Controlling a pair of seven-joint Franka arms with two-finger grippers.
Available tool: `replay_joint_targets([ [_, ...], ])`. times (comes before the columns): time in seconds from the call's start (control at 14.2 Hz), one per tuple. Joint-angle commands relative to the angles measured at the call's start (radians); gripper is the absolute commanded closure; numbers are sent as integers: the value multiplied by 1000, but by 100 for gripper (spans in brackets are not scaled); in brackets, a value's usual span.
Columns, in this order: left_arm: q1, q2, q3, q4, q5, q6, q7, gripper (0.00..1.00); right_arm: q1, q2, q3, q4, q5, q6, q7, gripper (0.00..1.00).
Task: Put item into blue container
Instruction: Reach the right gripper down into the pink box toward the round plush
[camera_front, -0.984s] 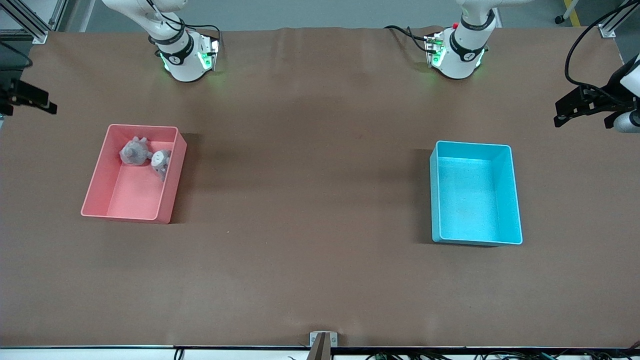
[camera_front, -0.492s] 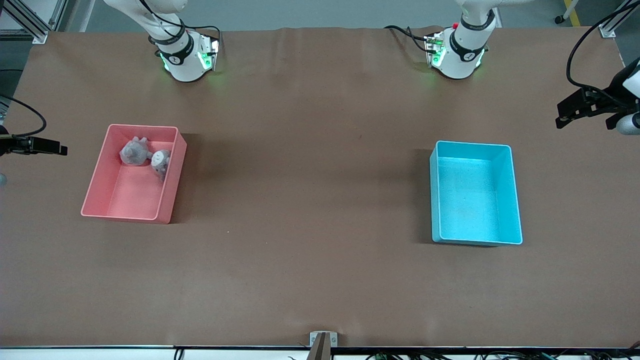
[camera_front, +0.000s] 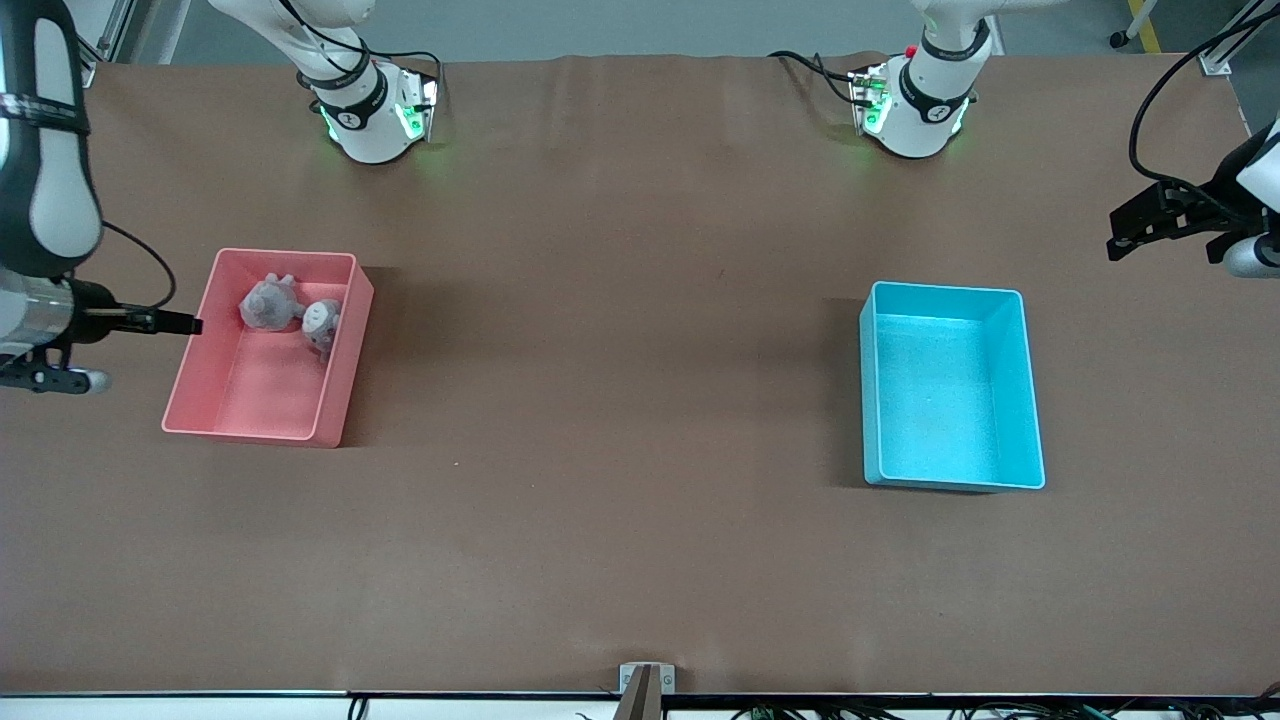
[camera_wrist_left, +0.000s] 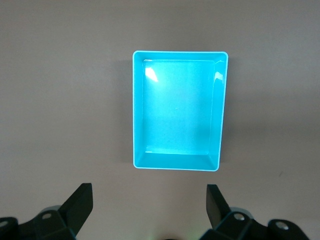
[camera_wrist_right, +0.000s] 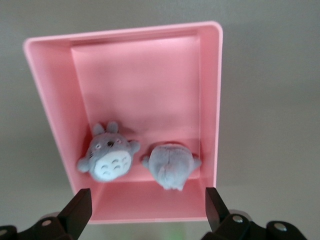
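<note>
Two grey plush toys (camera_front: 268, 303) (camera_front: 322, 325) lie in a pink bin (camera_front: 260, 395) toward the right arm's end of the table. In the right wrist view one toy (camera_wrist_right: 106, 157) lies face up and the other (camera_wrist_right: 171, 166) shows its back. My right gripper (camera_front: 148, 353) (camera_wrist_right: 145, 207) hangs open and holds nothing, over the table right beside the pink bin's outer wall. The blue container (camera_front: 945, 400) (camera_wrist_left: 136, 115) stands empty toward the left arm's end. My left gripper (camera_front: 1175, 240) (camera_wrist_left: 148, 205) waits open, high over the table's end beside the blue container.
The brown table (camera_front: 620, 400) stretches bare between the two bins. Both arm bases (camera_front: 370, 120) (camera_front: 915, 105) stand along the edge farthest from the front camera. A small bracket (camera_front: 646, 680) sits at the nearest edge.
My right gripper has swung in from the table's end toward the pink bin, and its forearm now shows in the corner of the front view. The left gripper barely shifted.
</note>
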Motion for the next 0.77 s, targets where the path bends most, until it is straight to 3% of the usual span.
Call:
replay_joint_targets([
  [0.0,5,2,-6,10,17,-12,20,0,-10,-106,9,-242,-15,184,51,0],
  [0.21,6,2,-6,9,16,-12,18,0,-11,-123,9,-374,-17,307,100,0],
  [0.7,6,0,-1,9,11,-14,18,0,-71,-91,8,-498,-44,484,149,0],
])
